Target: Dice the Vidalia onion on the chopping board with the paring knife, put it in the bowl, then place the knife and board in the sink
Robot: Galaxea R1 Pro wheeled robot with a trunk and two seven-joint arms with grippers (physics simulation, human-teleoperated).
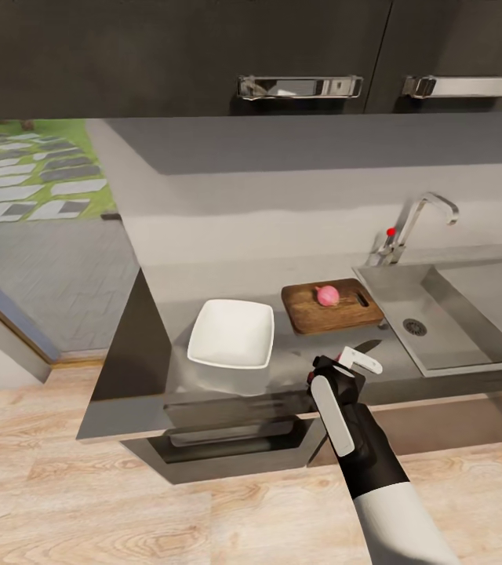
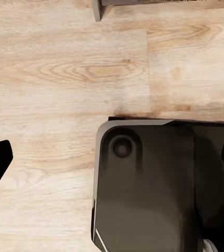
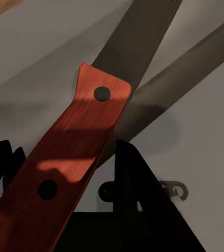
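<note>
A pinkish Vidalia onion (image 1: 327,295) sits whole on the dark brown chopping board (image 1: 337,312), which lies on the grey countertop (image 1: 149,369) just left of the sink (image 1: 471,329). The white bowl (image 1: 230,333) stands left of the board. My right gripper (image 1: 351,362) hovers at the counter's front edge, in front of the board, shut on the paring knife. Its dark blade (image 1: 369,345) points toward the sink. In the right wrist view the red handle (image 3: 75,152) runs between the fingers of that gripper (image 3: 64,173). My left gripper (image 2: 114,157) hangs open over the floor.
The chrome tap (image 1: 420,216) with a red knob rises behind the sink. Dark wall cabinets (image 1: 204,55) hang overhead. A drawer below the counter stands slightly out. Wood flooring (image 2: 64,68) and my dark base (image 2: 153,184) lie under the left gripper.
</note>
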